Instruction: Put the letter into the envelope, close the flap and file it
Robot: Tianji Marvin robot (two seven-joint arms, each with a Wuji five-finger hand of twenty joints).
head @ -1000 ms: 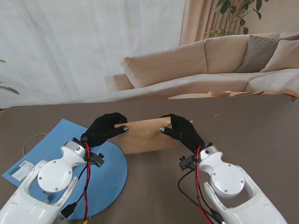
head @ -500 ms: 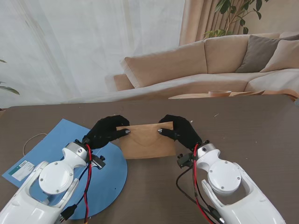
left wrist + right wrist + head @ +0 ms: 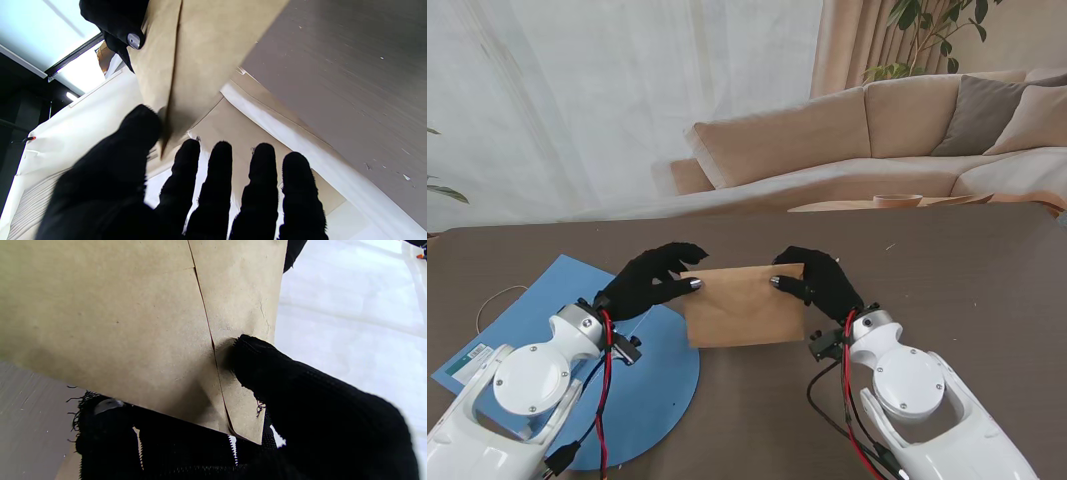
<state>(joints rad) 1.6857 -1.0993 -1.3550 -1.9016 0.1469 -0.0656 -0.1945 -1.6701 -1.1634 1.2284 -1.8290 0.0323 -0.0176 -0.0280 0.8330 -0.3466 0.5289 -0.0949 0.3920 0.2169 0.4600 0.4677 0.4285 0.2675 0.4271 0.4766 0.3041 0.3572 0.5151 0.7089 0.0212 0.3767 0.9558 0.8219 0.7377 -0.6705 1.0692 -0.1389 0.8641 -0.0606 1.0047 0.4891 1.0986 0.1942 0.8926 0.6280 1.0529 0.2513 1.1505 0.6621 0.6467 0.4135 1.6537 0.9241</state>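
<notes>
Envelope [image 3: 744, 305] of brown paper hangs above the bench [image 3: 967, 260] between our two hands, just right of the blue folder [image 3: 662, 385]. Our left hand [image 3: 649, 280] is opening, only touching its left edge; our right hand [image 3: 819, 282] pinches the right edge, thumb against fingers. We judge it light, thin and floppy, easily creased, so holding both side edges would keep it flat

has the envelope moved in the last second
Yes. The envelope came nearer to me, turned level, overlapping the blue folder less.
</notes>
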